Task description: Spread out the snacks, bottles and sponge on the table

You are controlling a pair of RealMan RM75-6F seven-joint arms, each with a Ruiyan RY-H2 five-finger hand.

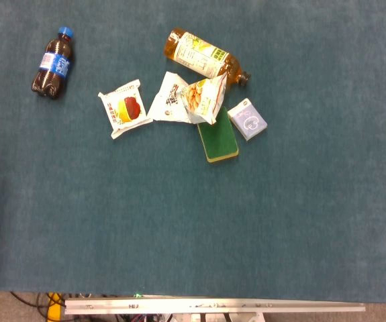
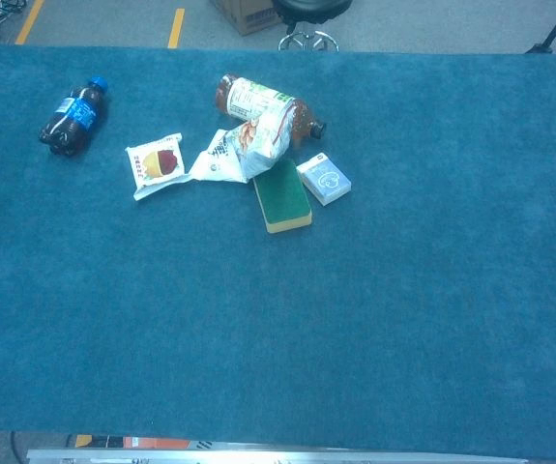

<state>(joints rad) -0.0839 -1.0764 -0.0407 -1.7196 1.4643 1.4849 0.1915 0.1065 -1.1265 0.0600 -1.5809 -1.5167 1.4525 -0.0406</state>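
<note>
Teal cloth covers the surface (image 1: 300, 221). Toward 12 o'clock cluster a tea bottle (image 1: 203, 57), two snack bags (image 1: 205, 97) (image 1: 168, 98), green sponge (image 1: 218, 136) and small box (image 1: 248, 119) — a third packet (image 1: 124, 107) just left. Cola bottle (image 1: 52, 64) lies apart at 10 o'clock. Neither robot hand is visible — state unknown.

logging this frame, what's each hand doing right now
Left hand: not in view in either the head or chest view, so its state cannot be told.
Right hand: likewise not in view.
</note>
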